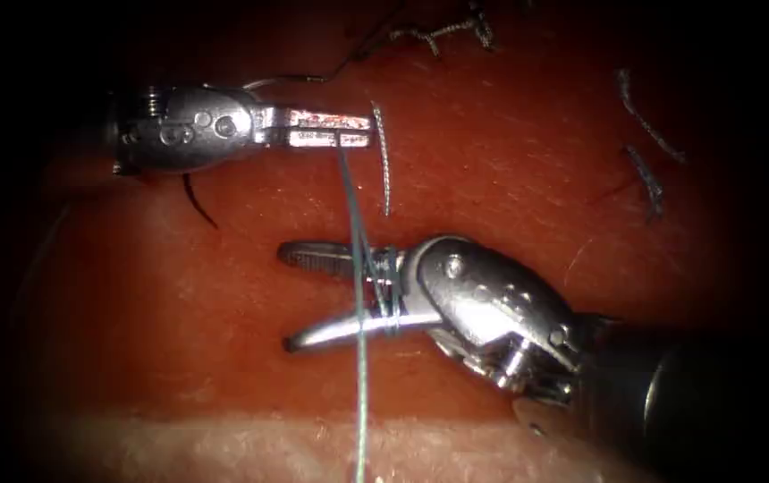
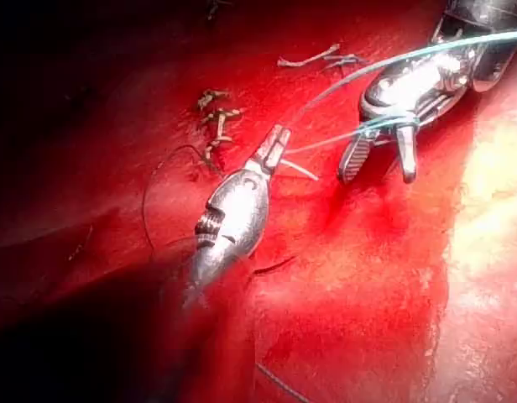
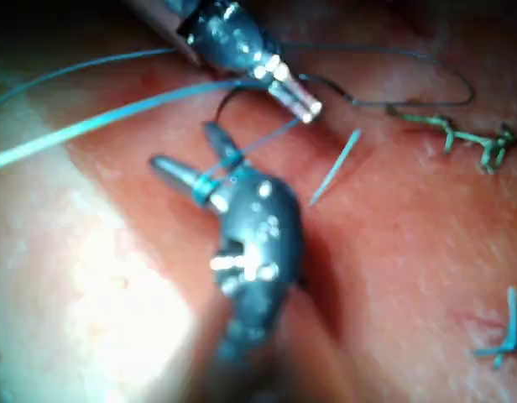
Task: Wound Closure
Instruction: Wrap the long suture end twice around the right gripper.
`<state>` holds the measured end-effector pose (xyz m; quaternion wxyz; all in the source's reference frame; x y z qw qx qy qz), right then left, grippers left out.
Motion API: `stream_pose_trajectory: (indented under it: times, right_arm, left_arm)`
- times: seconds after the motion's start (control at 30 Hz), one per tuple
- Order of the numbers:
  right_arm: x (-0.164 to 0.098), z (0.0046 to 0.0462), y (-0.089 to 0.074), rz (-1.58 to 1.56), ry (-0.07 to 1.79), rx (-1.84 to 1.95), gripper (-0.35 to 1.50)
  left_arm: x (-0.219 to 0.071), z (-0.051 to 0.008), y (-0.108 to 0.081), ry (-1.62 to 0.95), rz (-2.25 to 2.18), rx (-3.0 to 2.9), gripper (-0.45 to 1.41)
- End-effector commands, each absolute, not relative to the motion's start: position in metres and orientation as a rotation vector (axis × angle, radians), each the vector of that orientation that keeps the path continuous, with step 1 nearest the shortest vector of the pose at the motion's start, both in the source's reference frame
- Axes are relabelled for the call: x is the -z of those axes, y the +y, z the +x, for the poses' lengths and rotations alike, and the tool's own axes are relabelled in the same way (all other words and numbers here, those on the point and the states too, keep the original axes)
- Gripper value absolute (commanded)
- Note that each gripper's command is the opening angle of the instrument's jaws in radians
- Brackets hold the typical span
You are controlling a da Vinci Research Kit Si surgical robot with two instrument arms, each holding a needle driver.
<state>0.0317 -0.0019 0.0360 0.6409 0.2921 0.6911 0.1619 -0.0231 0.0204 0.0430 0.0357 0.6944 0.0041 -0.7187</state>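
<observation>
Left arm's gripper (image 1: pixel 326 127) lies over the tissue (image 1: pixel 179 304), jaws closed on the thread (image 1: pixel 359 295) near their tips. A dark curved piece just below this tool's body may be the needle (image 1: pixel 198 202); identity uncertain, and I cannot tell whether it enters the tissue. Neither tool holds it.

Centre: the thread runs taut from the left jaws down past the tissue's pale front edge. A short cut end of thread (image 1: pixel 384 156) lies loose just beside the left gripper's tips.

Right arm's gripper (image 1: pixel 288 300) stands with jaws spread wide, gripping nothing; the thread is wound in turns around its jaws near their hinge. The left wrist view confirms the wraps on that tool (image 2: pixel 378 164).

Far right and top: loose cut ends (image 1: pixel 648 179) and a knotted stitch line (image 1: pixel 443 31).

Judgement: this looks like a knot throw in hand. Done well, the wraps should stay behind the open jaws, tension on the held strand kept even, and the turns not allowed to slip off the tips.
</observation>
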Motion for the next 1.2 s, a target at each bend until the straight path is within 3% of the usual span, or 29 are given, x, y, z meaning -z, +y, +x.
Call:
stream_pose_trajectory:
  times: [0.03, 1.2]
  right_arm:
    - [-0.0366, 0.032, -0.0016, 0.667, 1.586, -0.381, 0.39]
    - [-0.0371, 0.0296, 0.0013, 0.717, 1.791, -0.769, 0.31]
  left_arm:
    - [-0.0433, -0.0235, 0.0206, 0.014, 2.136, 2.197, -0.45]
    - [-0.0422, -0.0234, 0.0162, 0.068, 2.157, 2.097, -0.45]
